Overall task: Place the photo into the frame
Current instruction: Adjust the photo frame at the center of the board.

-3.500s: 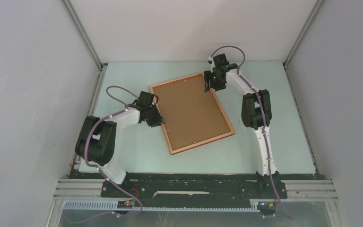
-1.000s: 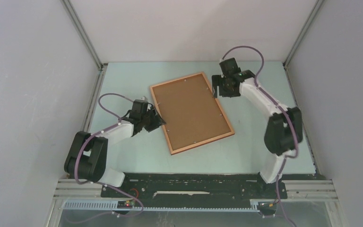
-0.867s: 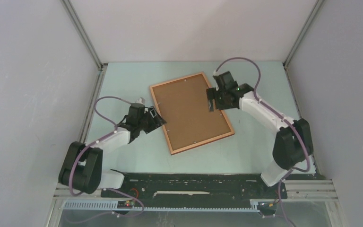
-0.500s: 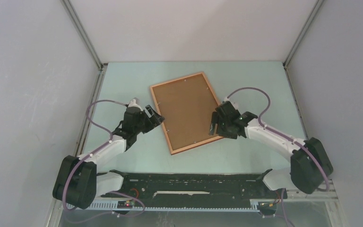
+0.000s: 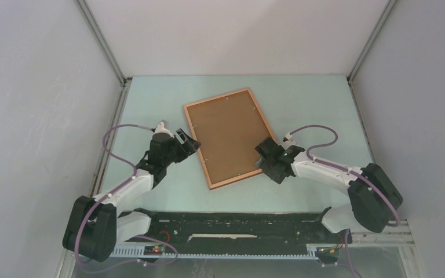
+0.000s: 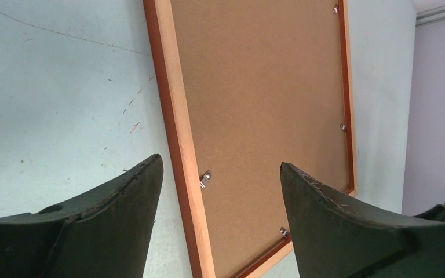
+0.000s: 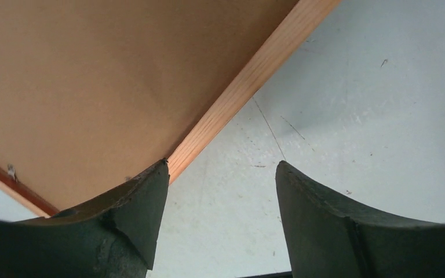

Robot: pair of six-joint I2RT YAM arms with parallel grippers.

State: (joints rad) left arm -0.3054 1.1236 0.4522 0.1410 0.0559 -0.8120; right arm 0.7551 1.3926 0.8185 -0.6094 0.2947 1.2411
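So the frame (image 5: 234, 136) lay back-side up, skewed, in the middle of the table (image 5: 318, 110). Left claw (image 5: 189, 143) hung by its left edge, jaws apart, gripping nothing. Right claw (image 5: 261, 160) sat at the near right edge, spread too.

The frame (image 6: 177, 116) has a smooth, grained wooden rim, a matt brown fibrous board (image 6: 261, 104) and shiny metal clips (image 6: 206, 179), on a matt, scuffed table (image 7: 353, 116).
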